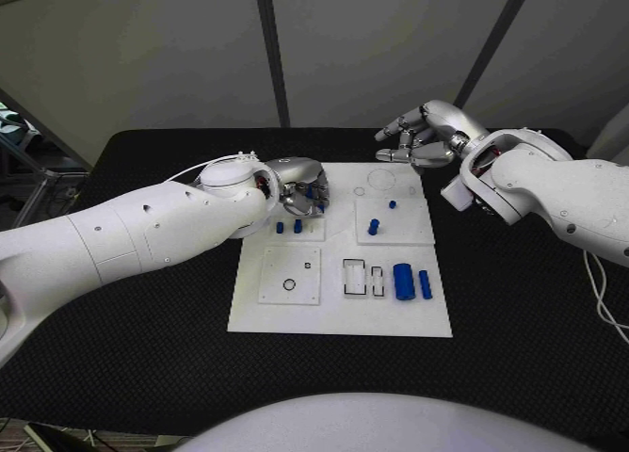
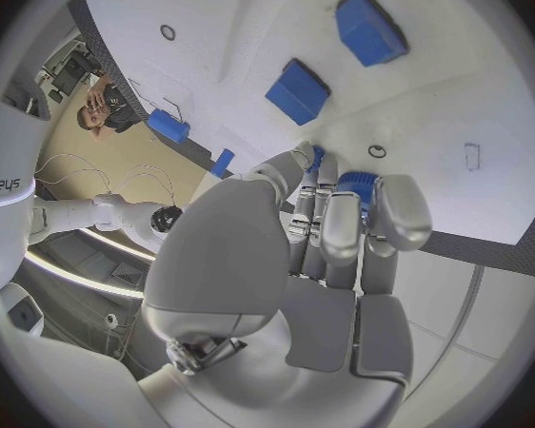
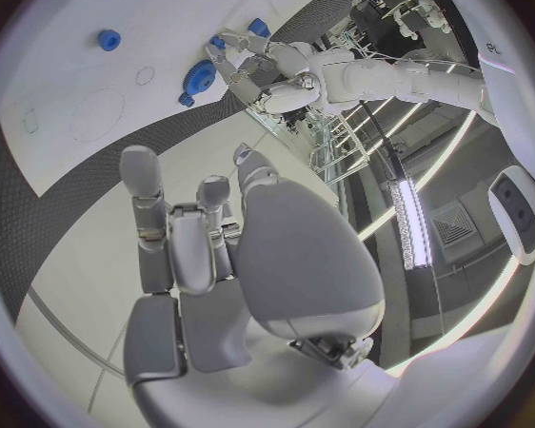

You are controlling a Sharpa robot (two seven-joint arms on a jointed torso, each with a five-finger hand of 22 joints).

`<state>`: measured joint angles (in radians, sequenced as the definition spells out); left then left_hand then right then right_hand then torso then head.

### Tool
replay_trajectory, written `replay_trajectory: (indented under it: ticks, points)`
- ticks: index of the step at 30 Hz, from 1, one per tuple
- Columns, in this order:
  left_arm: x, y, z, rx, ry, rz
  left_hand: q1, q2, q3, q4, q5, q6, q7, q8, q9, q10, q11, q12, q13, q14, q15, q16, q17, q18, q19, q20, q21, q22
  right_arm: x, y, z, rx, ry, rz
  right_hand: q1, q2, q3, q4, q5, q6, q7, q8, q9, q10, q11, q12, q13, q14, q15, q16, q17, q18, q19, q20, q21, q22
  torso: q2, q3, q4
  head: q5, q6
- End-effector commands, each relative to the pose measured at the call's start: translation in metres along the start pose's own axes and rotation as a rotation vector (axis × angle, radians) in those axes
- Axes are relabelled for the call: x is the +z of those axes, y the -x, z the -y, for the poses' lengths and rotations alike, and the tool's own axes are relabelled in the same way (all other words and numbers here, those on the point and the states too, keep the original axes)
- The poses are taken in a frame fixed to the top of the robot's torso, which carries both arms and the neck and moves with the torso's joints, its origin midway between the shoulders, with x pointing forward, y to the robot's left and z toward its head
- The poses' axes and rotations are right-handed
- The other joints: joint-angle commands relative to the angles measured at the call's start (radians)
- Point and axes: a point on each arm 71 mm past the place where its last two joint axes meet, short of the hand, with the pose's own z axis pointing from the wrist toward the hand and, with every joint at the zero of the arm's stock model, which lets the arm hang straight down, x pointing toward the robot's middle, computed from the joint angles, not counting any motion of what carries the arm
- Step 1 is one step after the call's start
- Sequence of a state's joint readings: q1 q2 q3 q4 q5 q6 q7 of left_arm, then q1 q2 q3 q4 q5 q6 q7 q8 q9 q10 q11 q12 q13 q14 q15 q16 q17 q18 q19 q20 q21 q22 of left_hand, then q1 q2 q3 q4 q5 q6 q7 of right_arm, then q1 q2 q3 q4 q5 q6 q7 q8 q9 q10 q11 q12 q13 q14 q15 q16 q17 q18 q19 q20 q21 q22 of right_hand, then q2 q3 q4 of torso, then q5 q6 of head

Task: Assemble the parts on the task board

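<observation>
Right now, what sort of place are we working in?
Probably a robotics lab or test cell: a black table carries a white task board with small blue parts, grey partition panels stand behind it, and a metal frame rack stands nearby.

Black table (image 1: 138, 358) before pale wall panels (image 1: 166, 66) — dark vertical seams (image 1: 274, 61), metal racking (image 1: 19, 155) at one side.

— What can't you make out under your left hand (image 1: 298, 186)?
— Its fingers cover a blue part (image 2: 358, 183) on the task board (image 1: 339, 311); whether they grip it, you can't tell.
</observation>
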<state>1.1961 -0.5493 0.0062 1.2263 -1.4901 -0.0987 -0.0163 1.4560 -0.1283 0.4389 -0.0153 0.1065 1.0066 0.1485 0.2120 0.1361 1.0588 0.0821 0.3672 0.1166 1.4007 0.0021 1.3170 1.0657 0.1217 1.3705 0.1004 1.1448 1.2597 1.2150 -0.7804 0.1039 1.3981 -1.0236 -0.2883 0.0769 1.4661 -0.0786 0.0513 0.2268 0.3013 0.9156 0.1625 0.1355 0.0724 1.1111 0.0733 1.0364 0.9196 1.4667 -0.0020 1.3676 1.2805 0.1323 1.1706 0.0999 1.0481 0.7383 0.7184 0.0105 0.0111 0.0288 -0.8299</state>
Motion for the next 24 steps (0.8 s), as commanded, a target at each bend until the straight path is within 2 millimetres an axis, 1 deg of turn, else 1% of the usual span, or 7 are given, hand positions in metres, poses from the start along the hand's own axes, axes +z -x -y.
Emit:
replay_trajectory:
  ticks: [1,11,18,19,22,23,24]
  points:
    - [-0.001,-0.003,-0.001,0.007,0.004,-0.002,0.009,0.003,0.011,0.000,0.004,0.011,-0.001,-0.002,0.000,0.012,0.000,-0.003,0.003,0.009,0.002,0.007,0.004,-0.027,0.008,0.003,0.009,0.008,0.001,0.000,-0.002,-0.001,0.011,-0.003,0.003,0.009,0.002,-0.003,0.006,0.004,-0.001,0.006,-0.001,-0.002,-0.001,-0.003,0.000,0.035,-0.004,-0.003,0.000,0.018,-0.003,0.002,-0.006,0.000,-0.001,-0.0005,0.0008,0.000,0.000]
    - [-0.008,0.002,0.000,0.001,-0.025,0.048,0.008,0.005,0.020,-0.006,0.004,0.022,-0.001,-0.002,0.000,0.022,-0.002,-0.004,0.005,0.017,0.001,0.018,0.020,-0.030,0.013,0.002,0.023,0.021,0.000,0.001,-0.001,-0.003,0.010,0.001,0.002,0.009,0.002,-0.002,0.006,0.004,-0.001,0.006,-0.001,0.001,-0.002,-0.001,0.003,0.035,-0.004,-0.003,0.000,0.018,-0.003,0.002,-0.006,0.000,-0.001,-0.0017,0.0013,-0.001,0.003]
    - [-0.015,0.016,0.001,-0.018,-0.034,0.098,0.005,0.005,0.021,-0.006,0.004,0.023,0.000,-0.003,0.000,0.023,-0.002,-0.006,0.005,0.021,0.001,0.023,0.027,-0.030,0.015,0.002,0.026,0.024,-0.001,0.002,0.000,-0.004,0.009,0.005,0.002,0.009,0.002,-0.002,0.006,0.004,-0.001,0.006,-0.001,0.001,-0.002,-0.001,0.003,0.035,-0.004,-0.003,0.000,0.018,-0.003,0.002,-0.006,0.000,-0.002,-0.0018,0.0019,0.000,0.013]
    - [-0.016,0.018,0.002,-0.022,-0.035,0.105,0.005,0.005,0.021,-0.006,0.004,0.024,0.000,-0.003,0.000,0.023,-0.002,-0.006,0.005,0.021,0.001,0.024,0.028,-0.031,0.015,0.002,0.027,0.025,-0.001,0.002,0.000,-0.004,0.009,0.005,0.002,0.009,0.002,-0.002,0.006,0.004,-0.001,0.006,-0.001,0.001,-0.002,-0.001,0.003,0.035,-0.004,-0.003,0.000,0.018,-0.003,0.002,-0.006,0.000,-0.002,-0.0024,0.0028,0.000,0.015]
    - [-0.018,0.023,0.003,-0.034,-0.039,0.121,0.001,0.004,0.022,-0.005,0.003,0.025,0.001,-0.004,0.000,0.024,-0.001,-0.007,0.005,0.022,0.001,0.025,0.029,-0.031,0.015,0.002,0.029,0.026,-0.001,0.003,0.001,-0.005,0.008,0.007,0.002,0.009,0.002,-0.002,0.007,0.005,-0.002,0.006,-0.001,0.002,-0.002,-0.001,0.003,0.035,-0.004,-0.004,0.000,0.018,-0.003,0.001,-0.006,0.000,-0.002,-0.0018,0.0016,0.001,0.017]
    - [-0.019,0.025,0.003,-0.039,-0.040,0.127,-0.002,0.003,0.021,-0.004,0.003,0.026,0.002,-0.004,-0.001,0.024,-0.001,-0.008,0.005,0.022,0.001,0.025,0.028,-0.031,0.015,0.002,0.029,0.026,0.000,0.003,0.001,-0.005,0.008,0.008,0.002,0.009,0.002,-0.002,0.007,0.005,-0.002,0.006,-0.001,0.002,-0.002,-0.001,0.003,0.035,-0.004,-0.004,0.000,0.018,-0.003,0.001,-0.006,0.000,-0.002,-0.0025,0.0018,0.002,0.018]
    - [-0.020,0.026,0.003,-0.044,-0.040,0.132,-0.003,0.003,0.021,-0.004,0.003,0.026,0.002,-0.004,-0.001,0.025,-0.001,-0.009,0.005,0.023,0.001,0.025,0.027,-0.031,0.015,0.002,0.029,0.027,0.000,0.003,0.001,-0.005,0.008,0.009,0.002,0.009,0.002,-0.002,0.007,0.005,-0.002,0.006,-0.001,0.002,-0.002,-0.001,0.003,0.035,-0.004,-0.004,0.000,0.018,-0.003,0.001,-0.006,0.000,-0.002,-0.0019,0.0013,0.002,0.020]
